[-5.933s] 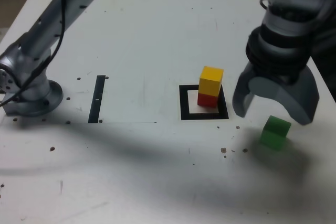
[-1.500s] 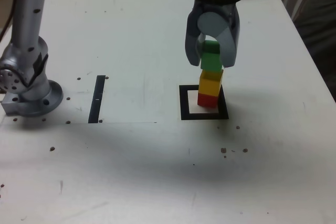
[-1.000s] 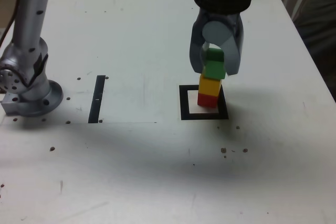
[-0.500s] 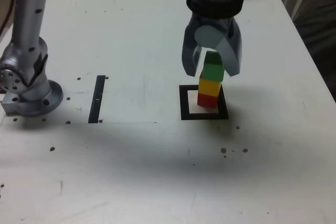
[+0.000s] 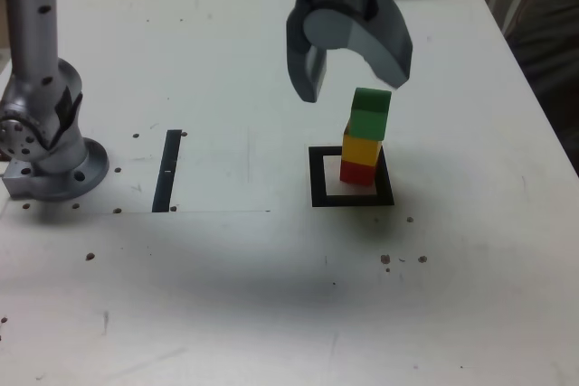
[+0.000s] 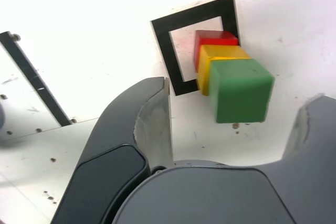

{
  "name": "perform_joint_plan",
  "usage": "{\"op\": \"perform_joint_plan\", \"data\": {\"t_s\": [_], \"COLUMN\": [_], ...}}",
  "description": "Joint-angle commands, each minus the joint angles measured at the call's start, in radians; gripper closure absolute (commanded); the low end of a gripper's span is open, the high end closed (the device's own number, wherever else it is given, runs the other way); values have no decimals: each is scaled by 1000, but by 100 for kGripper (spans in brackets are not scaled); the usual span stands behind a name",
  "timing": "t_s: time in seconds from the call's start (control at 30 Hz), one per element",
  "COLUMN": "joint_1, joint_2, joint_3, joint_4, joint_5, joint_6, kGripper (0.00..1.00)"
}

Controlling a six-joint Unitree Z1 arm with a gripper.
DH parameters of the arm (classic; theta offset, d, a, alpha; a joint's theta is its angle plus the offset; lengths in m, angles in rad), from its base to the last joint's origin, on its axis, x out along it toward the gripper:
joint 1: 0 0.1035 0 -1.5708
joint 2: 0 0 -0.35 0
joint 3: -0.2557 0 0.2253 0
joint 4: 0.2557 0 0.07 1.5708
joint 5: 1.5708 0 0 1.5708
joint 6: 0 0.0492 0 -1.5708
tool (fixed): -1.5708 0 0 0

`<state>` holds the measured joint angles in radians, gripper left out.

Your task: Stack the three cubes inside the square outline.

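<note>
So the gripper [image 5: 351, 79] just let go and lifted off. Jaws are spread wide now, holding nothing, hanging above the stack. Green cube [image 5: 369, 114] sits on yellow [image 5: 363, 147] on red [image 5: 359, 173], inside the outline [image 5: 317, 178]. Looks basically done, just slightly off-centre.

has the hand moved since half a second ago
Yes. In the exterior view the hand has risen and shifted toward that view's left, judged against the square outline. It now stands open above the green cube.
</note>
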<state>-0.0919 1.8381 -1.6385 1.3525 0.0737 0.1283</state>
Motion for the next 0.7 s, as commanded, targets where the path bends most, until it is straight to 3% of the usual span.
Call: {"op": "perform_joint_plan", "data": {"t_s": [0.0,0.43,0.67], "joint_1": [6,43,59], "joint_2": [-45,-223,-279], "joint_3": [45,325,510], "joint_4": [-1,-20,-110], "joint_5": [7,12,-12], "joint_6": [-9,-54,-88], "kGripper": [0,0,0]}}
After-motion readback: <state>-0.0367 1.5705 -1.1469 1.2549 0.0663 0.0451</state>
